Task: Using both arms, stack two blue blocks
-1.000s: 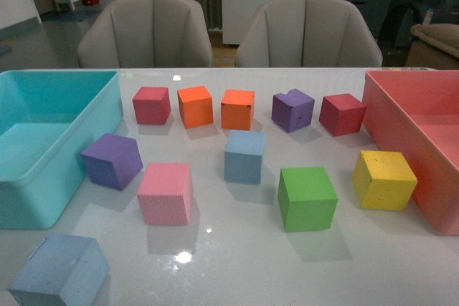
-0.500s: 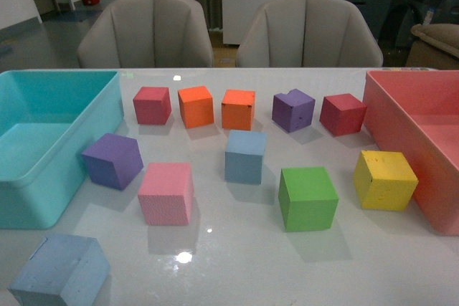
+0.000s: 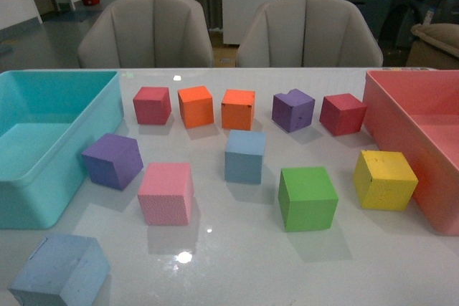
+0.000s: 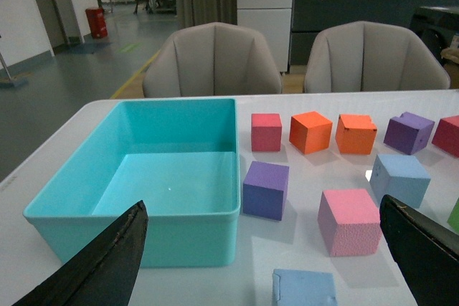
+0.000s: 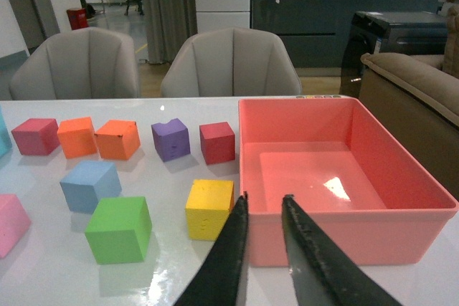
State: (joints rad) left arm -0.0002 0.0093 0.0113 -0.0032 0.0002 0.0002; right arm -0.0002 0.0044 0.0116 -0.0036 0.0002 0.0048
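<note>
Glossy white counter [image 3: 237,263] fills the scene, with grey chairs [image 3: 147,30] beyond. Nearest, one pale sky-blue foam cube [image 3: 61,271] sits skewed at the front-left corner, just in front of the teal plastic bin [image 3: 43,177]. The second pale blue foam cube [image 3: 245,155] stands mid-counter, behind the pink foam cube [image 3: 166,193] and the green foam cube [image 3: 307,197]. As I judge it, a grasp could twist the skewed near cube, and reaching for the middle one could knock its neighbours. The left hand [image 4: 262,204] hovers low, fingers spread wide, empty. The right hand [image 5: 264,202], fingers only slightly parted, holds nothing and points toward the salmon-pink plastic bin [image 5: 344,238].
</note>
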